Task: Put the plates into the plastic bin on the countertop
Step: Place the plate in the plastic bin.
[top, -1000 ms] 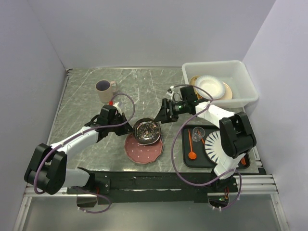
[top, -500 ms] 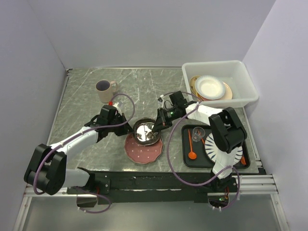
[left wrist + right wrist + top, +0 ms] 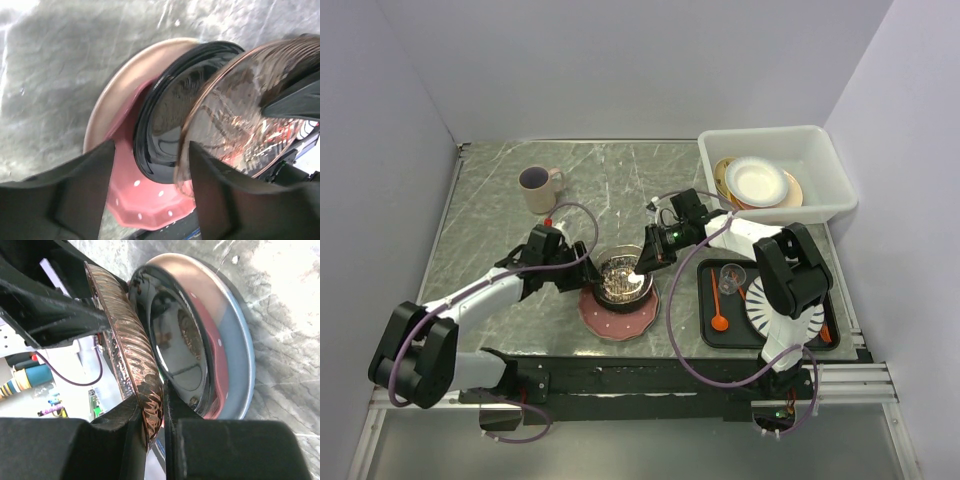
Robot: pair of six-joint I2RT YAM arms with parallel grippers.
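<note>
- Right gripper (image 3: 642,265) is clamped hard on the right rim of the copper-rimmed plate (image 3: 623,277); the right wrist view shows both fingers (image 3: 107,445) pinching that ribbed edge.
- Left gripper (image 3: 584,274) sits at the plate's left side with its fingers (image 3: 75,195) spread apart, straddling the rims and gripping nothing.
- The copper-rimmed plate is tilted up off the black plate (image 3: 165,130) beneath it.
- Count the stack: four plates, with a cream and light-blue plate at the bottom, under the pink dotted plate (image 3: 615,320), lying on the countertop (image 3: 620,180) near the middle of its front edge.
- Over at the back right corner is the plastic bin (image 3: 790,215), with three plates showing inside: a cream plate (image 3: 756,180) on top, an orange plate (image 3: 794,190) peeking out to the right, and a brown-rimmed plate (image 3: 721,172) to the left.
- One black tray (image 3: 708,300) sits at the front right, carrying one striped plate (image 3: 767,300), one glass (image 3: 730,277) and one orange spoon (image 3: 719,318).
- One mug (image 3: 538,188) stands at the back left, well apart from the stack.
</note>
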